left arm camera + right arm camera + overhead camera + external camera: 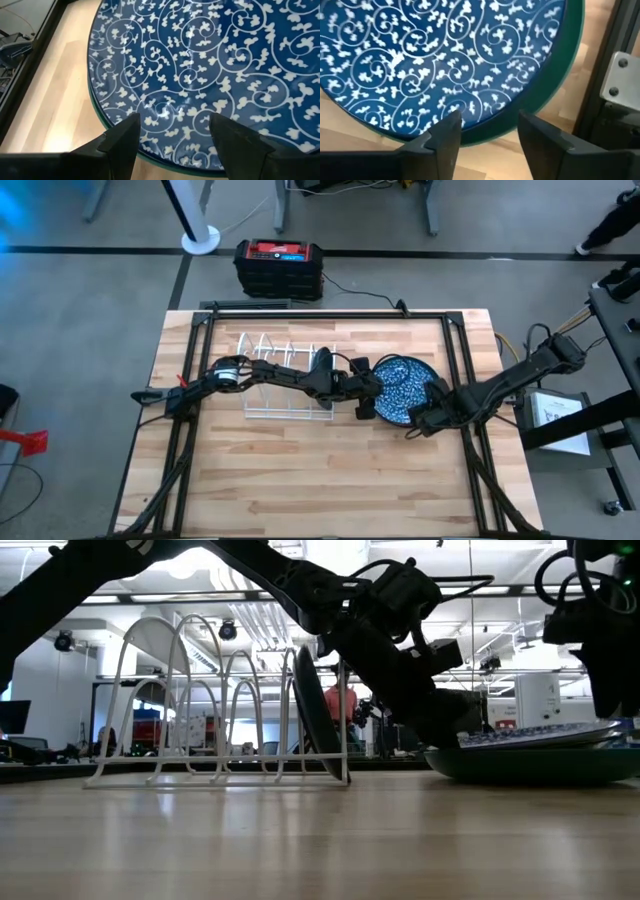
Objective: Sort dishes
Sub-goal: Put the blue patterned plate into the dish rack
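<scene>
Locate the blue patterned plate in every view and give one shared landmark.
High: blue patterned plate, right of centre.
Low: far right, lying flat.
Left wrist: fills the frame.
Right wrist: upper left.
Landmark: the green plate underneath it.

Dark blue plate (402, 389) with white scrolling vine pattern, over plain dark green plate (559, 75); white wire rack (283, 380); pale wood table (330, 480); black arms.
</scene>
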Tool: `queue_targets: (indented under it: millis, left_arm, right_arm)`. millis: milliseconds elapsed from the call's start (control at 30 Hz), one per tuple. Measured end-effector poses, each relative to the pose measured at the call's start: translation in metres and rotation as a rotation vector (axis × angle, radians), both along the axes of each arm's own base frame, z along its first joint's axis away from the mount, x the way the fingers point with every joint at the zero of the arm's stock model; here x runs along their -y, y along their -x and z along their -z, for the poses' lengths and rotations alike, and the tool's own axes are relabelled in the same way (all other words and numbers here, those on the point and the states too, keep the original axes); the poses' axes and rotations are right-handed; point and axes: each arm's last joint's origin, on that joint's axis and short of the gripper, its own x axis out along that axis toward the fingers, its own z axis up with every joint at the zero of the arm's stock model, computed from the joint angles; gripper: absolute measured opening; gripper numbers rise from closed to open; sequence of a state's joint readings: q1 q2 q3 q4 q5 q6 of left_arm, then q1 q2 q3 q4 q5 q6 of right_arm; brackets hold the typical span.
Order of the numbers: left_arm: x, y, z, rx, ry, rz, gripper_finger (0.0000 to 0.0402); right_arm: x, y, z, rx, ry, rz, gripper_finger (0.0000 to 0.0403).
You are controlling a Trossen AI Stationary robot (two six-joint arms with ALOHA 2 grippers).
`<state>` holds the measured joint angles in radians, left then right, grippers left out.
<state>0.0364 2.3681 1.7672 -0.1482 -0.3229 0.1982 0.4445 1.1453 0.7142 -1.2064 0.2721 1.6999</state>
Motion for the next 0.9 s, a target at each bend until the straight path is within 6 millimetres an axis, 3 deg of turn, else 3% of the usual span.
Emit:
queue_targets:
  millis: [200,733,900]
  left_arm:
    - [0.000,0.000,0.001,-0.003,0.000,0.000,0.0232]
    - [0.000,0.000,0.001,-0.001,0.012,0.015,0.0232]
    - [0.000,0.000,0.001,0.003,0.018,0.022,0.0232]
  right_arm:
    - [-0.001,-0.002,0.004,0.013,0.052,0.041,0.0203]
    - [-0.002,-0.007,0.034,0.037,0.097,0.078,0.0191]
    - [0.000,-0.006,0.033,0.085,0.139,0.081,0.0190]
